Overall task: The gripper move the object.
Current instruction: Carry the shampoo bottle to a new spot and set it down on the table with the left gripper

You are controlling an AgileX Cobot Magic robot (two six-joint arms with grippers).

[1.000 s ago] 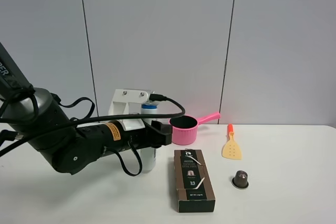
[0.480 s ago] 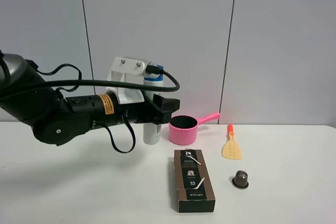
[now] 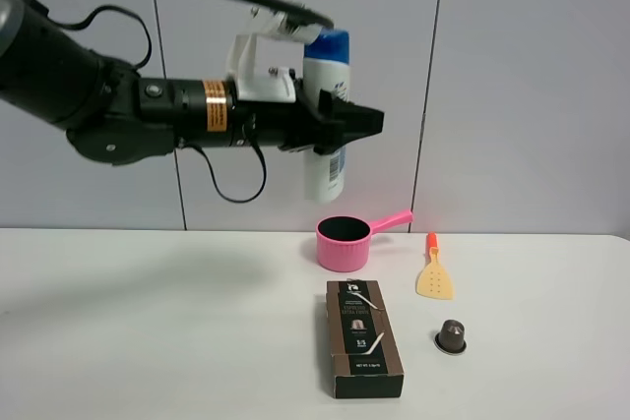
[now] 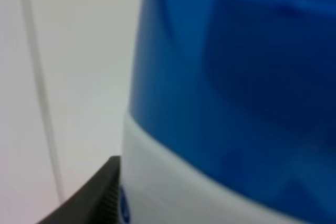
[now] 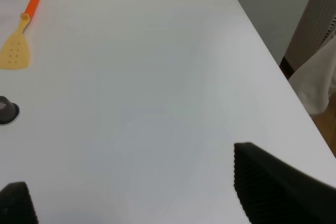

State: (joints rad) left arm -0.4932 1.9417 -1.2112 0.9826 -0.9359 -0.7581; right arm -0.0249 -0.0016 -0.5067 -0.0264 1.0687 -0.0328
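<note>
My left gripper is shut on the tall white shampoo bottle and holds it upright high in the air, well above the pink saucepan. The bottle's blue cap stands above the black jaws. In the left wrist view the blue cap and the white bottle shoulder fill the picture, with one black finger against the bottle. My right gripper is open and empty over the white table; it is out of the exterior high view.
A dark brown box lies at the front middle of the table. A small dark capsule sits to its right. A yellow spatula with an orange handle lies beside the saucepan. The table's right edge shows in the right wrist view.
My left arm has lifted the bottle off the table, up and a little to the right, from beside the saucepan to high above it. Nothing else has moved.
</note>
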